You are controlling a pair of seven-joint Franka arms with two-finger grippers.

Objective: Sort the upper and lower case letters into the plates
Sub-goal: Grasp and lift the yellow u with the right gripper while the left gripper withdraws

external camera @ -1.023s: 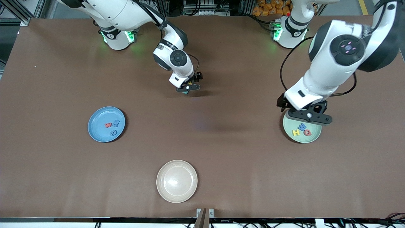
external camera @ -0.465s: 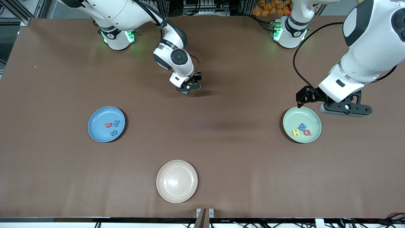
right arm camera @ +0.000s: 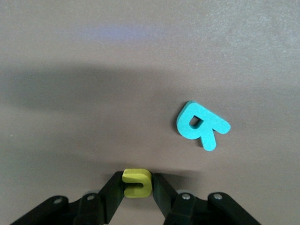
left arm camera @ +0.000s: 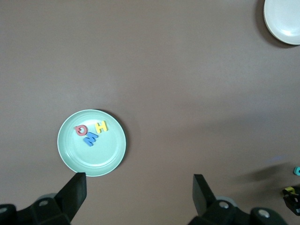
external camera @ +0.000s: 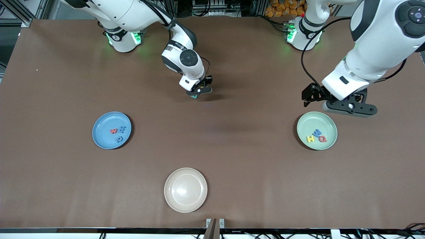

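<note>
The sky blue plate [external camera: 104,124] at the right arm's end holds three small letters. The mint green plate [external camera: 310,121] at the left arm's end holds a yellow H [external camera: 310,139], a blue W and a red Q; it also shows in the left wrist view [left arm camera: 93,157]. My right gripper [external camera: 198,93] is low over the table's middle, shut on a yellow-green letter [right arm camera: 137,183]. A teal letter R [right arm camera: 202,125] lies flat on the table beside it. My left gripper [external camera: 348,109] is open and empty, up in the air over the table beside the mint plate.
An empty beige plate [external camera: 185,190] sits near the table's front edge, nearer the camera than both other plates; it also shows in the left wrist view [left arm camera: 283,18]. The brown table [external camera: 232,149] lies bare between the plates.
My left gripper has moved off from over the mint green plate, uncovering it. My right gripper has stayed almost still, holding the yellow-green letter.
</note>
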